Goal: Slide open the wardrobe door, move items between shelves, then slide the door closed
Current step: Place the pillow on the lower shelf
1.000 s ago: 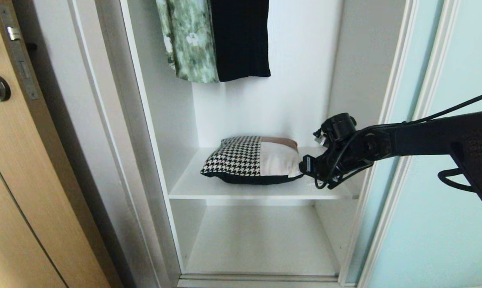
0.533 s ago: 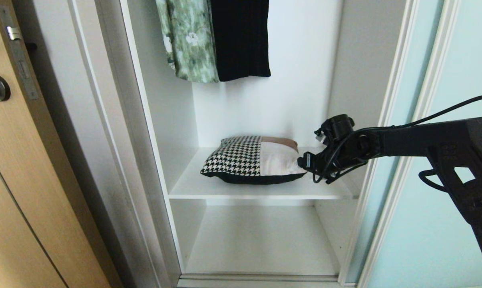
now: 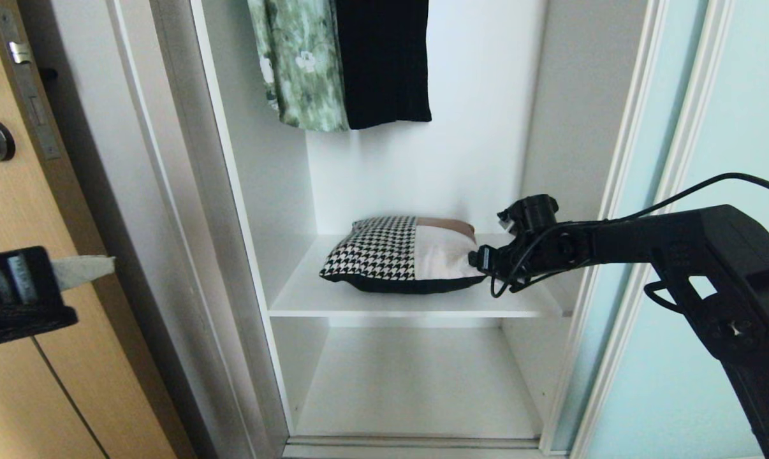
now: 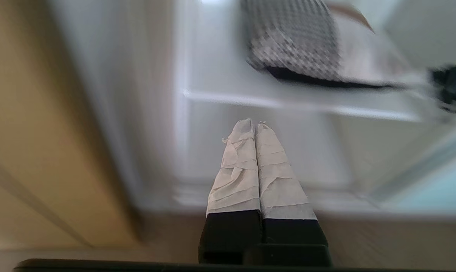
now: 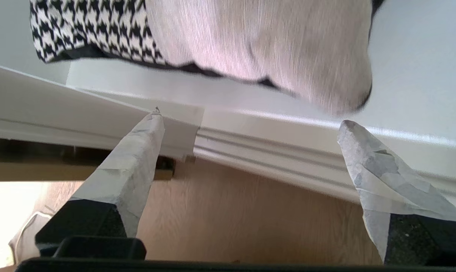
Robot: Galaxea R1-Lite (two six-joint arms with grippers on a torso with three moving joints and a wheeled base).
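Note:
The item (image 3: 402, 255), a cushion showing black-and-white houndstooth, beige and a dark underside, lies on the upper shelf (image 3: 308, 296). My right gripper (image 3: 480, 259) reaches in from the right, level with the cushion's right end. In the right wrist view it (image 5: 250, 122) stands open, and the cushion (image 5: 258, 45) lies just beyond its taped fingertips, with nothing between them. My left gripper (image 3: 81, 268) hangs shut at the far left, in front of the wooden door. In the left wrist view it (image 4: 254, 126) points toward the shelves, with the cushion (image 4: 300, 49) far ahead. The sliding wardrobe door (image 3: 729, 127) stands slid to the right.
A green floral garment (image 3: 301, 64) and a black one (image 3: 384, 60) hang above the cushion. The lower shelf (image 3: 416, 382) is bare. A tan wooden door (image 3: 14, 223) with a lock stands at the left, beside the white wardrobe frame (image 3: 187, 191).
My right gripper has opened wider and crept left toward the cushion's end as its arm sank lower. My left gripper has risen into the head view at the left edge.

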